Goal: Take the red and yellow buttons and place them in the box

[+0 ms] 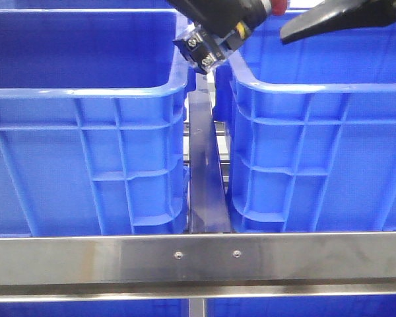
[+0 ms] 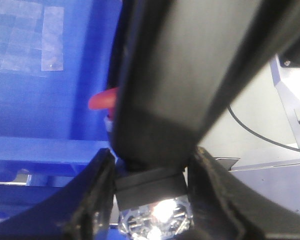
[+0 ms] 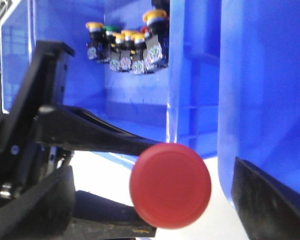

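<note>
Overhead, we see a black gripper (image 1: pixel 214 36) carrying a red mushroom-head push button (image 1: pixel 204 49), its clear-and-black contact block hanging above the gap between two large blue plastic crates (image 1: pixel 86 132). By the front view alone we cannot tell which arm this gripper belongs to. A sliver of the red cap (image 1: pixel 277 6) shows at the top edge. To its right, a black finger (image 1: pixel 330 20) of another gripper reaches over the right-hand crate (image 1: pixel 303 132); whether that claw is parted or closed we cannot tell.

From the left wrist we find the left gripper (image 2: pixel 152 200) clenched on the button's dark body (image 2: pixel 150 185), a broad black form crossing in front of it and a red edge (image 2: pixel 102 100) peeking out beside it.

From the right wrist the round red cap (image 3: pixel 170 186) faces us, close up, with black gripper parts (image 3: pixel 40 150) behind it. Farther off, a cluster of yellow-capped and green-capped buttons (image 3: pixel 127 45) lies against the inner wall of a blue crate (image 3: pixel 190 75). A steel frame rail (image 1: pixel 198 257) crosses in front of both crates.
</note>
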